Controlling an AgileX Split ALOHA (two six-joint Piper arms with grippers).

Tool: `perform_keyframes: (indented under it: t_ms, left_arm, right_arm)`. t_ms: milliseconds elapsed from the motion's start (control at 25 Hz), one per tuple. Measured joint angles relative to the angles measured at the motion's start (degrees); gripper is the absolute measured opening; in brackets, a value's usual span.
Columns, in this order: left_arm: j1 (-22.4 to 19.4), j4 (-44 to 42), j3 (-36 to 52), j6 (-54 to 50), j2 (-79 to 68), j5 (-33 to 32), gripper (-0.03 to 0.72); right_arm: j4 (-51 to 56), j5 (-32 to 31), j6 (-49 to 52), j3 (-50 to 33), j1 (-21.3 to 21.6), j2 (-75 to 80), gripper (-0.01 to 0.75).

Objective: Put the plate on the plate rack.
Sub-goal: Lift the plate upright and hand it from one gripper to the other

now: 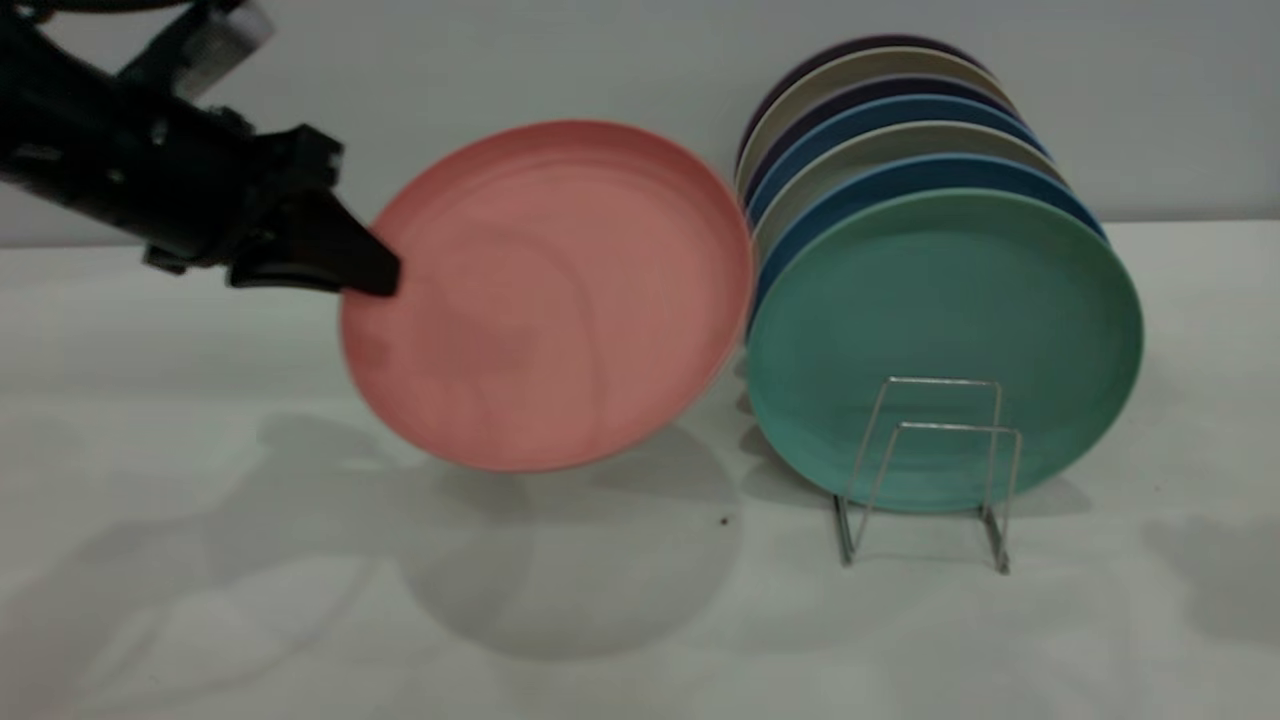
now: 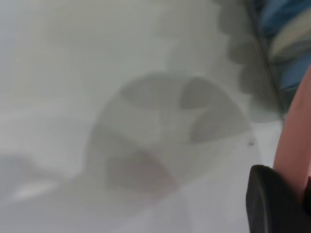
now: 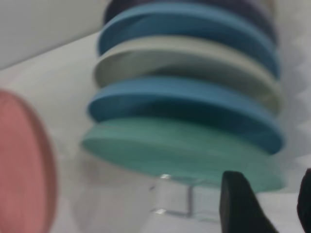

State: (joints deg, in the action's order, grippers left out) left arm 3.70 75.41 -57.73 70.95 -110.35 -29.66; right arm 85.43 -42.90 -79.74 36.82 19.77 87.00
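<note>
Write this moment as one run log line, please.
left gripper: shut on plate, held above table | plate rack: front slots free, before teal plate | right gripper: open, near rack

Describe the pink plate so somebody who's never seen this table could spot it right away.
Start at the plate rack on the white table, filled with upright plates and fronted by a teal-green plate. Just to its left, the plate hangs tilted above the table, gripped at its rim by the left gripper. It alone is salmon-pink and outside the rack.

I see even, soft overhead light; the plate point(image 1: 545, 295) casts overlapping grey shadows on the table point(image 1: 200, 620); no glare; both wrist views are heavily blurred, and the exterior view is slightly soft.
</note>
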Motion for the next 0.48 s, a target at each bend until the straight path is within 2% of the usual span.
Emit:
perform_keyframes:
  t_ms: [280, 480]
  left_arm:
    - [6.5, 5.2, 1.1, 4.3, 0.4, -0.1, 0.016]
    - [9.8, 5.9, 1.4, 4.8, 0.4, -0.1, 0.016]
  right_arm:
    - [4.0, 2.0, -3.6, -4.6, -12.9, -3.2, 0.311]
    - [6.3, 6.2, -6.5, -5.9, -21.5, -3.2, 0.311]
